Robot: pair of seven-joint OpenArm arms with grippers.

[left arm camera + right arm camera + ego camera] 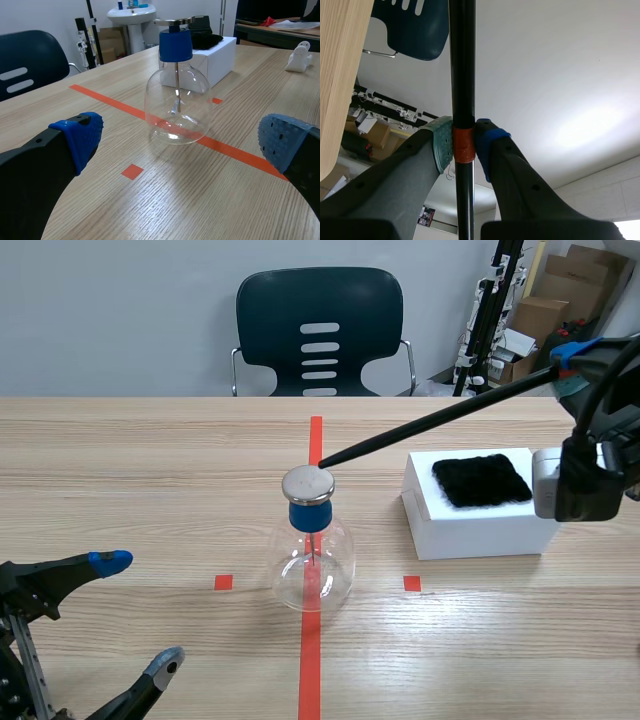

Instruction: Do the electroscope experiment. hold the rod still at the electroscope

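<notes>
The electroscope is a clear glass flask with a blue collar and a metal disc on top, standing on the red tape line mid-table. A long black rod slants down from the right arm, and its tip rests at the disc's right edge. My right gripper is shut on the rod at an orange band. My left gripper stands open low at the near left, well apart from the flask, which lies ahead of its fingers.
A white box with a black fur cloth on top sits right of the flask. A dark chair stands behind the table's far edge. Cardboard boxes and stands are at the back right.
</notes>
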